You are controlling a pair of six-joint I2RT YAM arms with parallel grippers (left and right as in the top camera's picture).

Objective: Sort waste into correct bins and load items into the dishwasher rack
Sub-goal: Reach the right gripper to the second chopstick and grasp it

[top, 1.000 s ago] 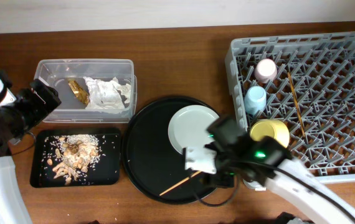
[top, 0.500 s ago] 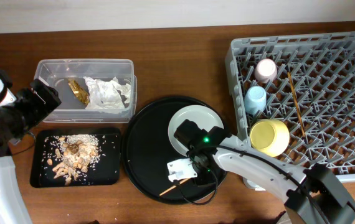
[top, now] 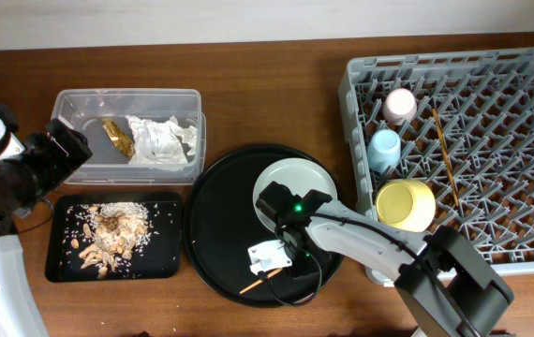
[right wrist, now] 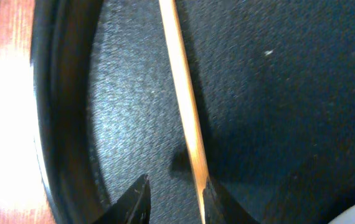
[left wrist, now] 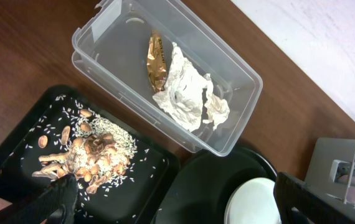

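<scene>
One wooden chopstick [top: 259, 279] lies on the round black tray [top: 215, 215], running between the tips of my right gripper [right wrist: 176, 193]. It touches the right finger [right wrist: 218, 202], while the left finger stands apart from it, so the gripper is open but narrow. The other chopstick [top: 445, 154] rests in the dishwasher rack [top: 511, 122] with the pink cup [top: 400, 103], blue cup [top: 384, 147] and yellow bowl [top: 405, 204]. The plate [top: 286, 183] sits on the round tray. My left gripper [left wrist: 177, 208] hangs open and empty above the bins.
The clear box [top: 80, 103] holds the napkin [top: 161, 139] and the wrapper [top: 117, 138]. In front of it, the shallow black tray [top: 159, 253] holds the food scraps [top: 110, 232]. The round tray's raised rim [right wrist: 59, 124] is close to my right gripper's left finger.
My right arm has come down around the chopstick, its jaws narrowing. The left arm has not moved.
</scene>
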